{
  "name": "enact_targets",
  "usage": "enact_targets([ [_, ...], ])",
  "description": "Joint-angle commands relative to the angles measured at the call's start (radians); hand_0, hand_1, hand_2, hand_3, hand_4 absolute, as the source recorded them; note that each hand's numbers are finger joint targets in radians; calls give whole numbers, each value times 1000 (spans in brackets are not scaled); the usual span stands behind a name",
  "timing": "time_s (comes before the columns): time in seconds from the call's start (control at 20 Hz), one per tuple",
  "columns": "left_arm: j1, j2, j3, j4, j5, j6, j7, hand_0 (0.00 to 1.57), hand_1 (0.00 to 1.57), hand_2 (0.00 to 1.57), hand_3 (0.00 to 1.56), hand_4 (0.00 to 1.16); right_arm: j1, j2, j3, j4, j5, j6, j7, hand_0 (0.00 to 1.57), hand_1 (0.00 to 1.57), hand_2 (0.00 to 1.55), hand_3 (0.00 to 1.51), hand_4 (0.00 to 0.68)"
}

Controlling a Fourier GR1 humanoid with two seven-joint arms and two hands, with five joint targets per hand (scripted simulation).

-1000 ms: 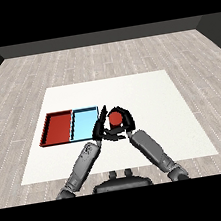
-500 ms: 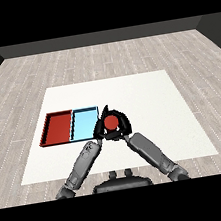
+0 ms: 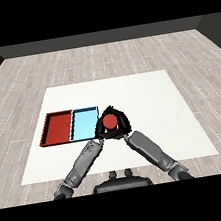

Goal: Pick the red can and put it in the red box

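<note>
I see my right hand point(image 3: 120, 125) with fingers curled around the red can point(image 3: 109, 121) (just right of the light blue tray point(image 3: 83, 124)); left hand point(image 3: 100, 133) fingers I cannot tell.

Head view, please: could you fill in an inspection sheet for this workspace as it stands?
Surface: white table on a grey plank floor.
Job's things: red can sits to the right of both trays, not in either; red tray lies left of the light blue tray, the two side by side.
Clutter: nothing seen.
Hands: right hand is curled round the red can; left hand is close against the can's left side, its fingers not clear.
Cables: nothing seen.
Surroundings: dark wall beyond the floor.
</note>
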Motion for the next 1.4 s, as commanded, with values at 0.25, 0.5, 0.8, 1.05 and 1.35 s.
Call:
enact_targets([
  [0.25, -12, -30, -26, 6, -29, 32, 84, 1571, 1571, 1536, 1446, 996, -56, 20, -38, 30, -12, 42, -11, 1467, 1467, 1439, 1392, 561],
  [0.5, -60, -30, 27, 30, -39, 45, 103, 1571, 1571, 1494, 1360, 863, 13, 20, 12, -30, -13, 21, -15, 1516, 1516, 1451, 1393, 549],
  [0.8, 25, -30, -35, -11, -18, 94, 28, 1571, 1571, 1526, 1425, 873, -1, 20, -54, 32, -21, 61, -75, 1517, 1517, 1461, 1398, 547],
  [1.05, -13, -30, -34, -35, 36, 104, 43, 1571, 1571, 1546, 1469, 1025, 3, 20, 10, -22, -79, 76, -30, 1402, 1402, 1408, 1370, 471],
  [1.35, -27, -30, -24, -7, 24, 108, 21, 1571, 1571, 1569, 1491, 1140, 16, 20, -32, -55, -2, 109, -7, 0, 0, 0, 0, 0],
])
